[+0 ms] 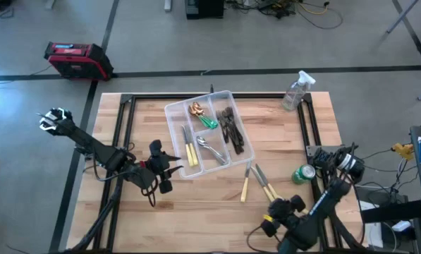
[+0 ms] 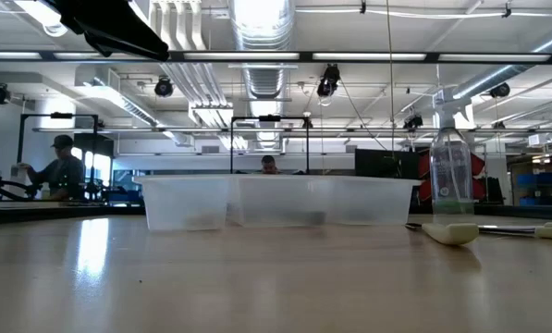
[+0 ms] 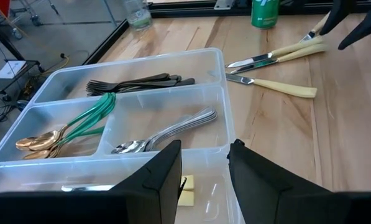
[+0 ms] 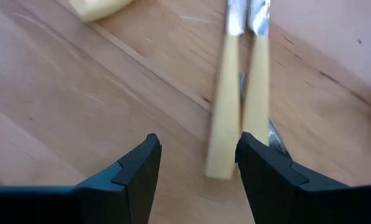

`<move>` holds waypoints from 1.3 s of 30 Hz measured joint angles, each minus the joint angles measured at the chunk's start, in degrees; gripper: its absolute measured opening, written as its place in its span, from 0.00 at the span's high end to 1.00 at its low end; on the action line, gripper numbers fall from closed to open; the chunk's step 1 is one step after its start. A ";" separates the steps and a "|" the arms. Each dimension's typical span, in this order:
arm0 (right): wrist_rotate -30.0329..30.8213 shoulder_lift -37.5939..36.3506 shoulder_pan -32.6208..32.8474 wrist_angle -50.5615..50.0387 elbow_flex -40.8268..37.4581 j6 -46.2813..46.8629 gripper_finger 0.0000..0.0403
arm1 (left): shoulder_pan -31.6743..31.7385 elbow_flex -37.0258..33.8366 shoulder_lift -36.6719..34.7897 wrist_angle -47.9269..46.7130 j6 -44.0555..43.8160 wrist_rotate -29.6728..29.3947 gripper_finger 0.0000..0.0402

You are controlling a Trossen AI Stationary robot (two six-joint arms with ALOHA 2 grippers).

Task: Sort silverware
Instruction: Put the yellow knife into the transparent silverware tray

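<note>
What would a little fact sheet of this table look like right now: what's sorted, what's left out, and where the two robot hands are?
Tray: clear plastic organizer mid-table
Sorted: dark forks, gold spoons, green-handled pieces, silver spoons, yellow-handled knives
Still loose: four yellow-handled knives on the wood, right of the tray
Left gripper: beside the tray's left side, fingers apart, empty
Right gripper: over the loose knives, fingers apart, empty
Other items: green can, spray bottle
</note>
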 joint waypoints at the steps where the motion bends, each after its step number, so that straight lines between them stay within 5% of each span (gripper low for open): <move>1: 0.24 0.09 0.88 0.13 -0.71 1.65 0.53 | 0.00 0.00 0.00 -0.04 -0.04 0.00 0.70; 12: 1.23 0.20 0.78 16.27 -9.14 -0.40 0.59 | -0.08 0.00 0.07 0.05 -1.30 0.00 0.70; 20: 10.20 0.33 -0.38 20.02 -5.23 -6.77 0.64 | -0.31 0.00 0.07 0.04 -2.00 0.07 0.70; 25: 11.39 1.59 -0.32 19.75 -5.19 -1.46 0.65 | -0.33 0.00 0.31 0.03 -1.94 0.04 0.70; 39: 19.10 12.95 -5.29 19.59 3.37 5.65 0.45 | -0.37 0.00 0.46 0.01 -1.90 0.02 0.70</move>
